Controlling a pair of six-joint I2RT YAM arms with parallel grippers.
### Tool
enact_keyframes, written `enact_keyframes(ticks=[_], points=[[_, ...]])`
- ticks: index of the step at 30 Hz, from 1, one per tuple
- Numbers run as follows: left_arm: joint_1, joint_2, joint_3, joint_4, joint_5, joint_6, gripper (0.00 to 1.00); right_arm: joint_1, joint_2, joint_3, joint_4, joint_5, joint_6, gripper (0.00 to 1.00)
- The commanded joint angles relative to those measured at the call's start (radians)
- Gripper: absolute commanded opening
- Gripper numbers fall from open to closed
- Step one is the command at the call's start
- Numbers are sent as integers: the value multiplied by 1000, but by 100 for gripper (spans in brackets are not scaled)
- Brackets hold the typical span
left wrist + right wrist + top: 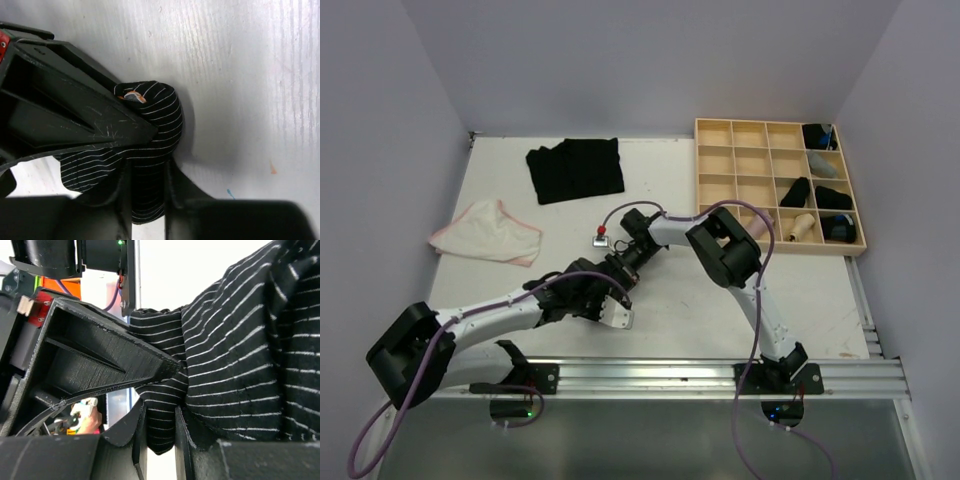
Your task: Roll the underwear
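Note:
A black underwear with thin white stripes [160, 117] is bunched into a small roll on the white table. My left gripper [146, 192] is shut on its lower end, the cloth pinched between both fingers. My right gripper [159, 425] is shut on another fold of the same striped underwear [240, 365]. In the top view the two grippers, left [607, 300] and right [620, 268], meet at the table's middle and hide the cloth. A pile of plain black underwear [575, 168] lies at the back. A whitish one with pink edging [485, 232] lies flat at the left.
A pale wooden grid tray [780, 127] stands at the back right, with several dark rolls [798, 192] and a tan roll [802, 226] in its right compartments. A metal rail [720, 375] runs along the near edge. Walls close in the table's sides.

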Motion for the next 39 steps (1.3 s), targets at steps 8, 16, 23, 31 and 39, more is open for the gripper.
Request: enact_keyframes(ticks=[8,16,23,31,39], points=[[-9,129,78,-296,127,27,0,-154,-62,223,-227,289,-143,57],[26,326,198,-425,273,-19,0,-234,-316,328,-193,496,-217,63],[187,632,466,-646,429,16,0,-251,-626,89,-183,561,-330,58],[293,958,799,-874,477,62,0,-220,-938,-171,-238,600,-464,37],[336,1097,928,-956,531,134,8,103,-998,-410,-105,824,-545,46]])
